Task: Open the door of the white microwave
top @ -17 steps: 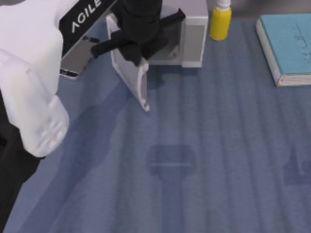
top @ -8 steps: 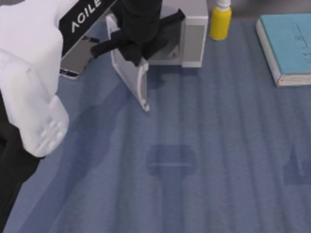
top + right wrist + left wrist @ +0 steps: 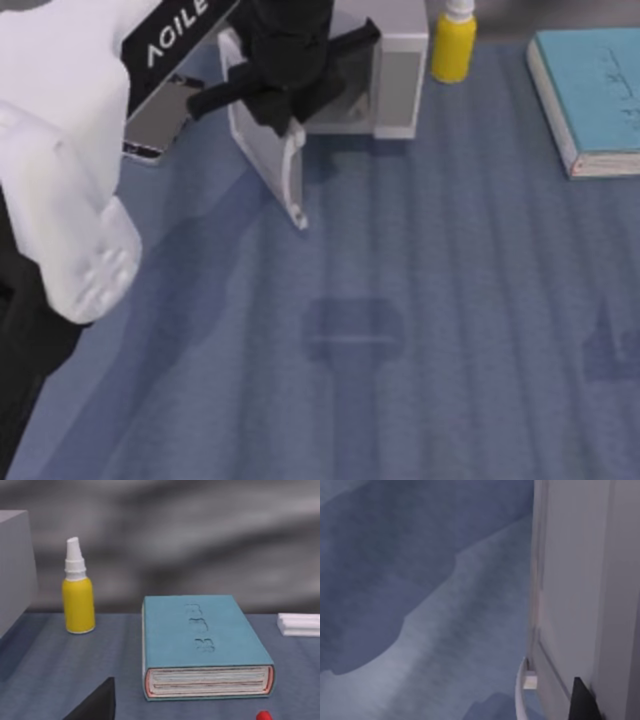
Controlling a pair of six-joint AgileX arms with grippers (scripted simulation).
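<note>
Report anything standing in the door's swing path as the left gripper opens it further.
One thing may. The door stands swung out from the white microwave, and a grey phone-like object lies on the tablecloth on its left.

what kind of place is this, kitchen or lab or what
Most likely a rendered tabletop test scene, not a real kitchen: a blue table holds unrelated props, a white microwave with its door swung open, a yellow bottle and a light-blue book.
</note>
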